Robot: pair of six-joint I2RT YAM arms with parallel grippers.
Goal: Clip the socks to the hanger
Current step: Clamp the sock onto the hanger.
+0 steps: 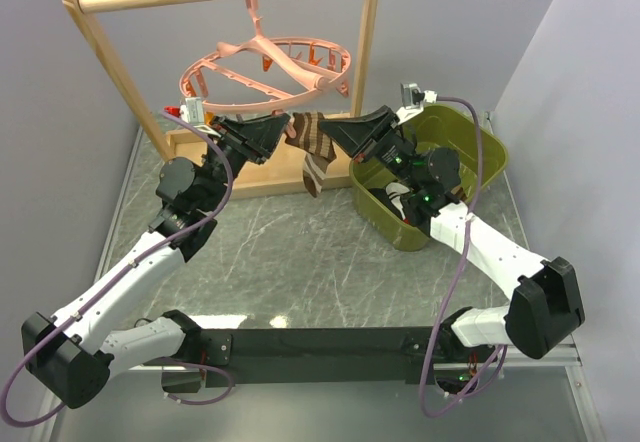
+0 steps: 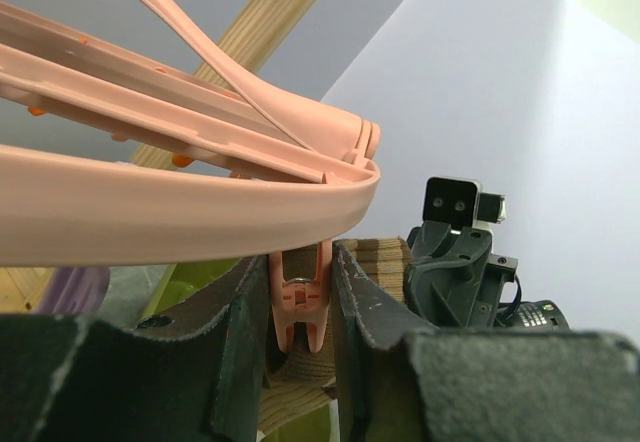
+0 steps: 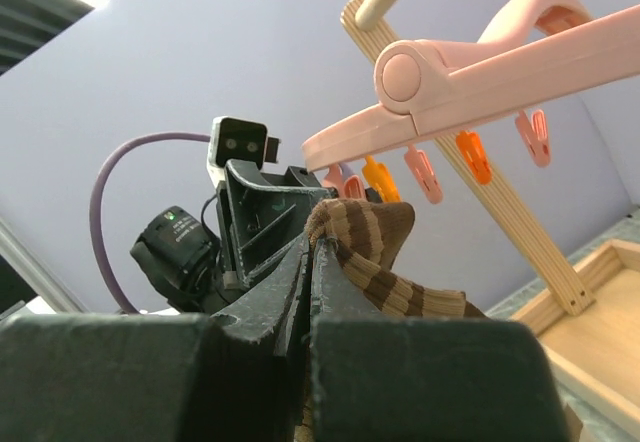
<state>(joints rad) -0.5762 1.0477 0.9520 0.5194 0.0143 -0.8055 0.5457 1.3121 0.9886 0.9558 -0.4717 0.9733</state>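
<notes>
Relation: sock [image 1: 318,152] upper end just right of and below clip [image 2: 300,307] on hanger [image 1: 268,90] near rim; long axis hanging toward surface [image 1: 300,247] | left tool [image 1: 278,127]: pinching clip | right tool [image 3: 312,262]: pressed together on sock, nearer it

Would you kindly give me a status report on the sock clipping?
Left gripper closed on a rim clip of the hanger. Right gripper shut on striped sock, held beside that clip. Nothing seen in the way.
</notes>
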